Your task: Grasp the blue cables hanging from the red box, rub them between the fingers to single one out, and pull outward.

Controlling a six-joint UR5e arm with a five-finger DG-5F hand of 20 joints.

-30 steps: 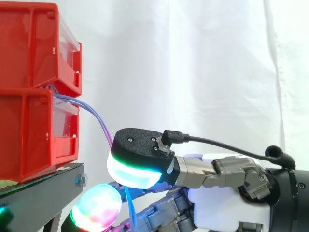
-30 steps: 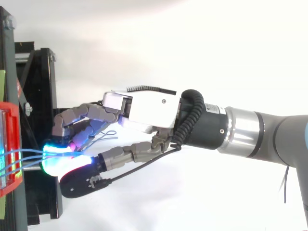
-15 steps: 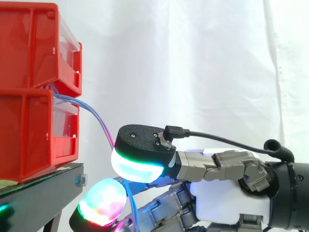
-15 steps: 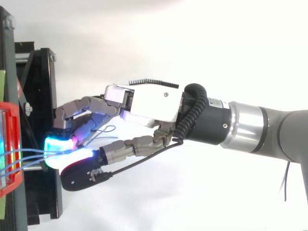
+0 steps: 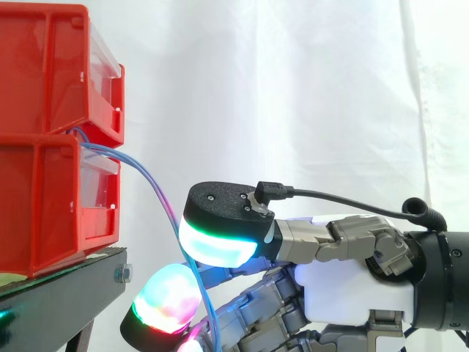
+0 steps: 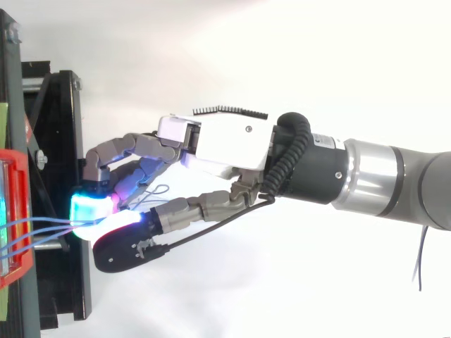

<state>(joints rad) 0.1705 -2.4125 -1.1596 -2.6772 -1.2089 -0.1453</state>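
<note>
Thin blue cables [image 5: 135,170] come out between the two stacked red bins [image 5: 51,139] and droop to the right, down into my hand [image 5: 344,293]. In the top view the blue cables [image 6: 42,229] run from the red bin [image 6: 15,211] to my hand [image 6: 225,144], whose curled fingers and thumb have them loose between glowing pads. A loose loop of cable [image 6: 156,191] shows behind the fingertips. The thumb pad [image 5: 220,246] glows cyan and green above a multicoloured fingertip [image 5: 165,299].
The bins stand on a black stand [image 5: 66,290] with a bolt at its corner. A white curtain [image 5: 293,95] hangs behind. The arm [image 6: 380,179] enters from the right in the top view.
My hand has drawn slightly to the right, away from the bins, with the cables loose, not pinched. The cables have not been drawn out.
</note>
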